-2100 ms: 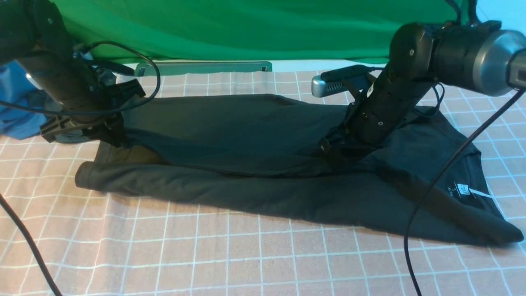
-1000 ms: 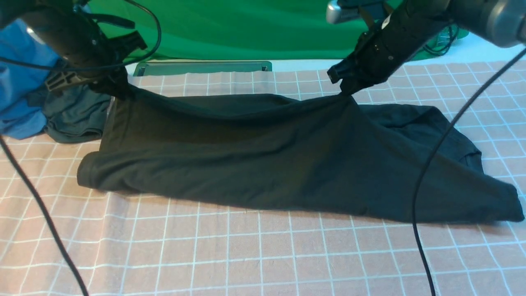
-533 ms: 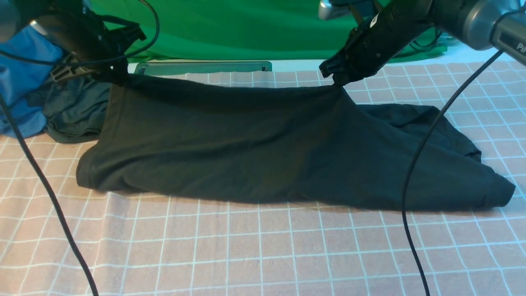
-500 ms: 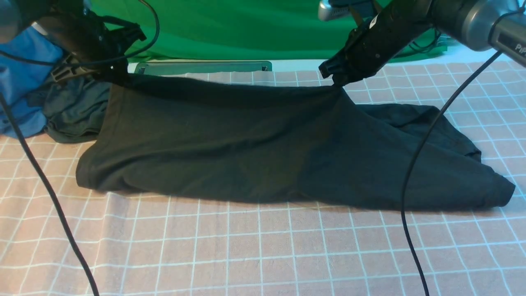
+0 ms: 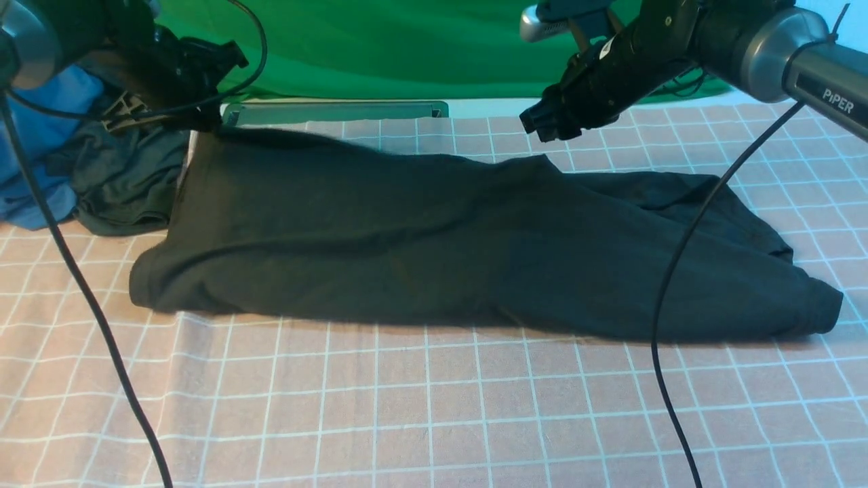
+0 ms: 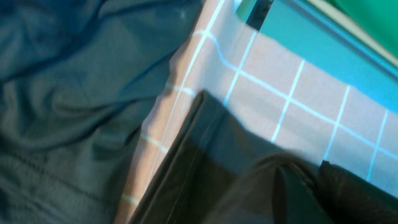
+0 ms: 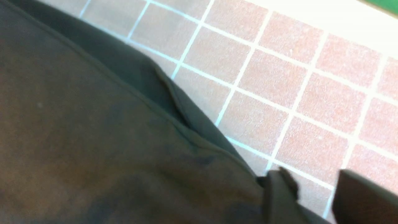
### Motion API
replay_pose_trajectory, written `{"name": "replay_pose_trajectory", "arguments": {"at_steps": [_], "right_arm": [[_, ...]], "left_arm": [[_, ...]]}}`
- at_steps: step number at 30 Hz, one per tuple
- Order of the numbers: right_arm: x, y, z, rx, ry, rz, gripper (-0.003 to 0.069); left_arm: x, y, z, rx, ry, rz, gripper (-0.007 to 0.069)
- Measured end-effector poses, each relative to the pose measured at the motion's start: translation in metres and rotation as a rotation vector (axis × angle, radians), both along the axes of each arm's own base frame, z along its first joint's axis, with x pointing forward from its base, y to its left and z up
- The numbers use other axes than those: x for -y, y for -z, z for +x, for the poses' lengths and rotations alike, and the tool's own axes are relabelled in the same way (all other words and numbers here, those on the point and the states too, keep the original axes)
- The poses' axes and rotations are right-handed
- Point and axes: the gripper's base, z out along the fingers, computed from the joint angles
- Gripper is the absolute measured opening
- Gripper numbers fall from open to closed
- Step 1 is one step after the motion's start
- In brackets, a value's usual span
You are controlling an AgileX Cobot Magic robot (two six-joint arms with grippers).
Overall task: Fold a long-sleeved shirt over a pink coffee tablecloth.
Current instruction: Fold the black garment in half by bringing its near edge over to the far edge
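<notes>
The black long-sleeved shirt [image 5: 441, 251] lies folded lengthwise across the pink coffee tablecloth [image 5: 434, 420], its print hidden. My right gripper [image 5: 539, 125] hovers open just above and behind the shirt's far edge. In the right wrist view the checked tablecloth [image 7: 264, 77] shows between its fingertips [image 7: 279, 186], with the shirt [image 7: 93, 124] beside one finger. My left gripper [image 5: 203, 120] sits at the shirt's far left corner. In the left wrist view its jaws [image 6: 314, 174] stand slightly apart, with the shirt's hem [image 6: 199, 161] still lying over one finger.
A smaller dark grey garment [image 5: 122, 190] and a blue one [image 5: 27, 169] are bunched at the left edge, close to the left gripper. A green backdrop [image 5: 407, 47] and a teal bar [image 5: 332, 112] run along the back. Black cables [image 5: 81, 298] [image 5: 671, 305] hang in front.
Both grippers held the shirt's far edge raised and taut. The right one has let go and the right part of that edge has dropped. The left jaws have parted and the arms drew back slightly.
</notes>
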Motion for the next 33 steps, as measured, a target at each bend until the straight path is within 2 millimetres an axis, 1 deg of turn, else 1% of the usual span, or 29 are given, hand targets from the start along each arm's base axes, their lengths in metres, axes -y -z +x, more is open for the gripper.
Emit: {"name": "replay_pose_trajectory", "arguments": {"at_steps": [2,3,5,6,7,8,10,11,12,13,14,15,16,18,21,24,26,27,28,33], "right_arm": [[0.005,-0.006,-0.005,-0.019,-0.026,-0.057,0.0376],[0.009,-0.011,-0.009,-0.033,-0.037,-0.091,0.0373],[0.021,-0.026,-0.019,-0.081,-0.049,-0.159,0.0341],[0.022,-0.026,-0.019,-0.091,-0.049,-0.165,0.0341],[0.035,-0.037,-0.028,-0.145,-0.049,-0.2,0.0307],[0.045,-0.042,-0.032,-0.177,-0.045,-0.216,0.0283],[0.063,-0.047,-0.035,-0.225,-0.022,-0.229,0.0246],[0.067,-0.046,-0.035,-0.234,-0.014,-0.23,0.0242],[0.082,-0.043,-0.034,-0.273,0.014,-0.217,0.0238],[0.088,-0.04,-0.033,-0.292,0.026,-0.2,0.0246],[0.095,-0.037,-0.031,-0.308,0.039,-0.181,0.0258],[0.102,-0.03,-0.029,-0.331,0.049,-0.149,0.0286],[0.103,-0.025,-0.027,-0.345,0.047,-0.14,0.0303],[0.106,-0.015,-0.024,-0.365,0.039,-0.133,0.0332],[0.103,0.004,-0.02,-0.403,0.01,-0.137,0.0357],[0.097,0.023,-0.017,-0.44,-0.022,-0.143,0.0362],[0.092,0.033,-0.016,-0.458,-0.038,-0.146,0.0362],[0.092,0.033,-0.016,-0.459,-0.038,-0.145,0.0362],[0.09,0.04,-0.016,-0.471,-0.046,-0.146,0.0363],[0.089,0.048,-0.014,-0.478,-0.07,-0.158,0.0363]], "left_arm": [[0.0,-0.004,-0.001,0.009,0.009,0.01,0.0247],[0.0,-0.007,-0.002,0.015,0.02,0.022,0.0278],[-0.002,-0.018,-0.005,0.03,0.042,0.06,0.0319],[-0.002,-0.017,-0.005,0.029,0.045,0.063,0.0321],[-0.001,-0.028,-0.009,0.044,0.054,0.069,0.0321],[0.0,-0.036,-0.013,0.042,0.066,0.063,0.0313],[0.006,-0.048,-0.023,0.018,0.114,0.022,0.0252],[0.007,-0.048,-0.023,0.011,0.121,0.016,0.0243],[0.017,-0.054,-0.031,-0.025,0.195,-0.03,0.015],[0.025,-0.053,-0.035,-0.055,0.249,-0.055,0.0096],[0.031,-0.052,-0.037,-0.077,0.289,-0.069,0.0072],[0.048,-0.048,-0.04,-0.121,0.364,-0.078,0.0036],[0.054,-0.046,-0.042,-0.143,0.39,-0.078,0.0024],[0.073,-0.037,-0.045,-0.181,0.452,-0.058,0.0011],[0.1,-0.022,-0.052,-0.227,0.524,-0.011,0.0011],[0.114,-0.01,-0.057,-0.247,0.557,0.014,0.0011],[0.119,-0.003,-0.059,-0.254,0.567,0.018,0.0011],[0.12,-0.003,-0.06,-0.255,0.569,0.017,0.0011],[0.121,0.0,-0.061,-0.261,0.572,0.02,0.0011],[0.12,0.003,-0.061,-0.268,0.575,0.044,0.0011]]}}
